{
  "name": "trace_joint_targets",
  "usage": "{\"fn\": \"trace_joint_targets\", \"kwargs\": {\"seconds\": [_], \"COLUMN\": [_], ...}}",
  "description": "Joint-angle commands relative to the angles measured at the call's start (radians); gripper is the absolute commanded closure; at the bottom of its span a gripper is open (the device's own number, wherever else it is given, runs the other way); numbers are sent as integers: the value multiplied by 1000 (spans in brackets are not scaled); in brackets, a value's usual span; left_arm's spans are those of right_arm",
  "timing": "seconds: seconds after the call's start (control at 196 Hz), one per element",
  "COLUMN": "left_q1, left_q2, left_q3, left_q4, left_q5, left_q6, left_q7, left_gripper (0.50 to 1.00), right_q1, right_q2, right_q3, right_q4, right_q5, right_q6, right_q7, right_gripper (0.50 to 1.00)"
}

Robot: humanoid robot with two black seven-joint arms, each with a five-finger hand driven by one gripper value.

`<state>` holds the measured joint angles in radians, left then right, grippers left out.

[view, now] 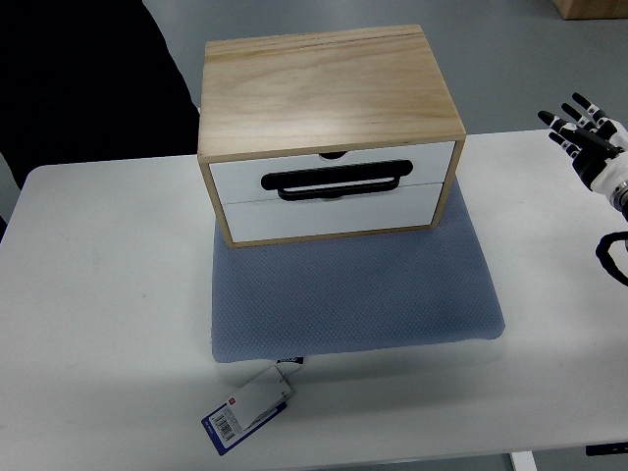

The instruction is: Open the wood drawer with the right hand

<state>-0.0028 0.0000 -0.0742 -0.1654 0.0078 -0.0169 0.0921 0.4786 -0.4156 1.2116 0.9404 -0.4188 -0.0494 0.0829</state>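
Drawer box sits just above centre, toward 12 o'clock, its rear half over the far table edge region and its front on a blue mat. Two white drawer fronts, both flush and closed; a black loop handle spans the seam between them, with a small notch above the upper front. Which drawer the handle belongs to cannot be told from here. Right hand at 3 o'clock, near the right edge, well apart from the box, fingers spread and holding nothing. Left hand not in view. A tag hangs from the mat's near edge at 6 o'clock. White table beneath all. Risks, as judged: the box is light-looking and unanchored on a soft mat, so a pull may drag the whole box toward 6 o'clock instead of sliding the drawer. The handle gap looks shallow; fingers may fail to hook behind it and slip off. Coming in from 3 o'clock, the hand could clip the box's right side and twist it.
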Motion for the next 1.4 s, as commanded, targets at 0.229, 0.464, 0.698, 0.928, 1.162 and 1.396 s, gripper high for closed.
{"fn": "trace_joint_targets", "kwargs": {"seconds": [0.229, 0.464, 0.698, 0.928, 1.162, 1.396], "left_q1": [1, 0, 0, 0, 0, 0], "left_q2": [0, 0, 0, 0, 0, 0], "left_q3": [1, 1, 1, 1, 1, 1], "left_q4": [1, 1, 1, 1, 1, 1], "left_q5": [0, 0, 0, 0, 0, 0], "left_q6": [-2, 0, 0, 0, 0, 0], "left_q7": [0, 0, 0, 0, 0, 1], "left_gripper": [500, 500, 500, 500, 500, 500], "right_q1": [0, 6, 15, 17, 17, 25], "right_q2": [-2, -11, -22, -22, -31, -61], "right_q3": [3, 5, 5, 3, 2, -7], "right_q4": [0, 0, -2, -2, -3, -6], "right_q5": [0, 0, 2, 2, 0, 2], "right_q6": [0, 0, 0, 2, 33, 34], "right_q7": [0, 0, 0, 0, 0, 0], "right_gripper": [570, 568, 568, 568, 568, 568]}}
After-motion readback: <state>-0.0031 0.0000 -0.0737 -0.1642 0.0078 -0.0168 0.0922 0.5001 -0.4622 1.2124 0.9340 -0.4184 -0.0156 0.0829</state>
